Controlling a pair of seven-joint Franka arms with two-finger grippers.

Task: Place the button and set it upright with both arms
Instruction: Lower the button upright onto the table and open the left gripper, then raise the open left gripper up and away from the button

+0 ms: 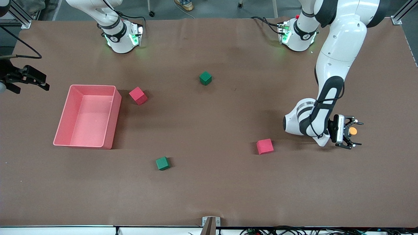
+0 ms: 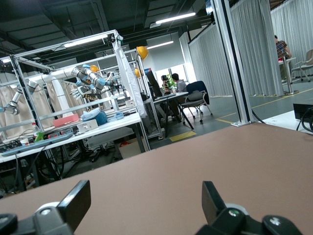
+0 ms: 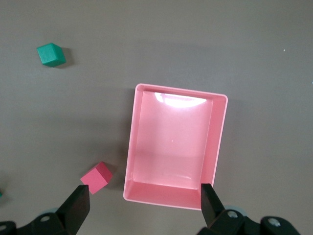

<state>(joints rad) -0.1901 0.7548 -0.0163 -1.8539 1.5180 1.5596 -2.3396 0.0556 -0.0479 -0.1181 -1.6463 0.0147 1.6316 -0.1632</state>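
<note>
- Nearest the front camera, a green cube [image 1: 162, 163] is recorded on the brown table [image 1: 209, 195], well apart from everything else.
- One red cube [image 1: 265, 146] is listed slightly farther back, toward the left arm's end of the table.
- The left gripper [image 1: 353, 131] is held low over the table near that red cube, turned sideways, with its fingers spread above the button [image 1: 352, 131]; only the orange cap is seen. In the left wrist view the fingertips [image 2: 74, 201] are set well apart, with nothing shown between them.
- A pink bin [image 1: 64, 121] is noted at the right arm's end of the table, open side up, with nothing lying in it.
- A second red cube [image 1: 138, 95] is entered just beside the bin's farther corner, not touching it.
- A second green cube [image 1: 205, 78] is placed farthest back, about mid-table.
- The right gripper [image 3: 144, 198] is kept waiting high over the bin, fingers spread wide and holding nothing; the bin, one red cube and one green cube are seen below it in the right wrist view.
</note>
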